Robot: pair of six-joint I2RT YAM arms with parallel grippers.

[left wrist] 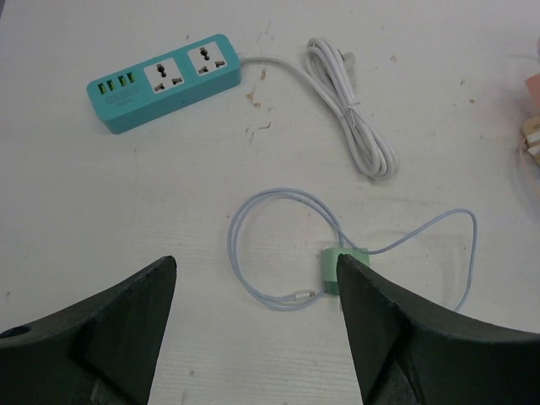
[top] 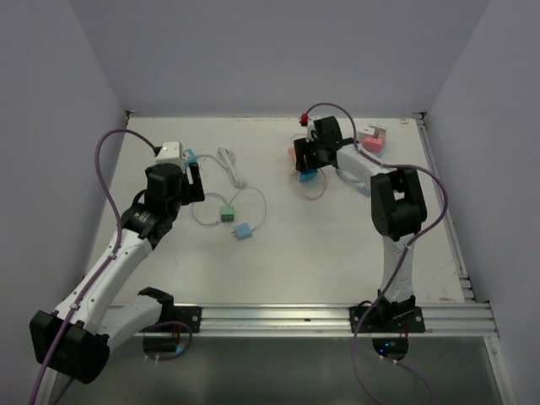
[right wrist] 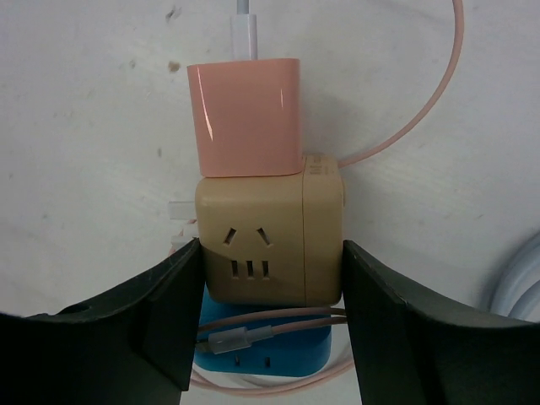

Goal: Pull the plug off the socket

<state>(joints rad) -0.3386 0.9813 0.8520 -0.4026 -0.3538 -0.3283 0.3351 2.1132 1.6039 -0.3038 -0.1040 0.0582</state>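
In the right wrist view a pink plug is plugged into the far face of a beige socket cube. A white cable runs from the plug. My right gripper is shut on the cube, with a finger touching each side. A blue socket block lies under the cube. In the top view the right gripper is at the back centre of the table. My left gripper is open and empty above the table, with a green adapter next to its right finger.
A teal power strip with a coiled white cord lies beyond the left gripper. A light blue cable loops from the green adapter. A light blue adapter lies mid-table. A pink and white block stands at the back right.
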